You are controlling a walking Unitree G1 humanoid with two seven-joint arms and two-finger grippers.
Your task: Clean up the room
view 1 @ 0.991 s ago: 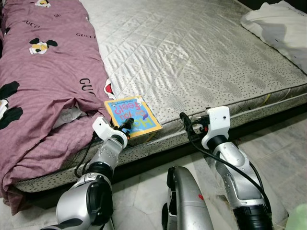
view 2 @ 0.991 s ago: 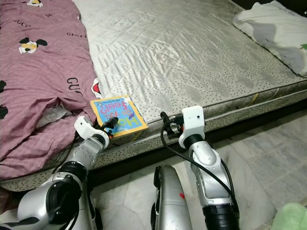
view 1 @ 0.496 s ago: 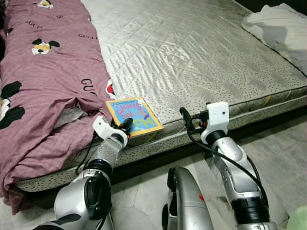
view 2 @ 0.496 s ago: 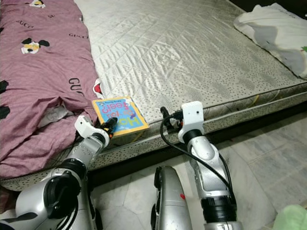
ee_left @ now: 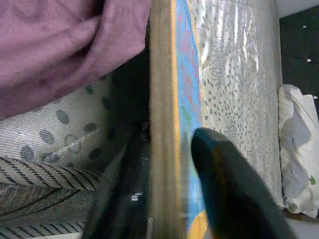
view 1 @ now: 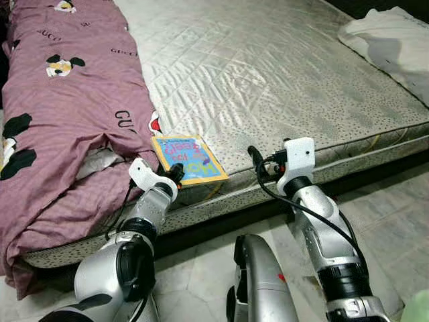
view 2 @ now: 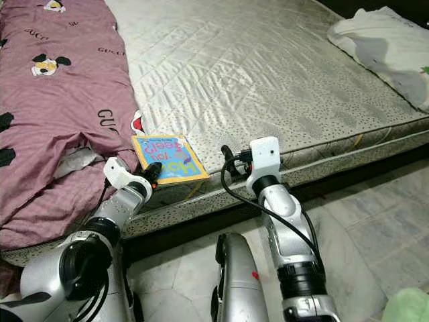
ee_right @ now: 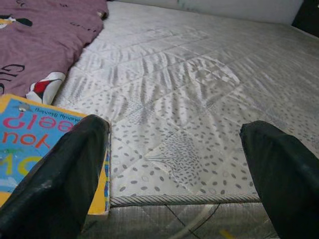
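The left gripper [view 1: 177,172] pinches the left edge of 1 blue, yellow-bordered picture book [view 1: 188,157]; the right gripper [view 1: 253,159] gapes empty just beside it.

Bare quilted mattress [view 1: 268,74], marble floor [view 1: 395,221]

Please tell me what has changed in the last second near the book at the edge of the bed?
The left gripper, with a finger on each face of the book, has tipped the book's left edge up off the mattress. The right gripper has moved slightly left along the mattress edge toward the book, fingers open. The purple blanket and white pillow stayed put.
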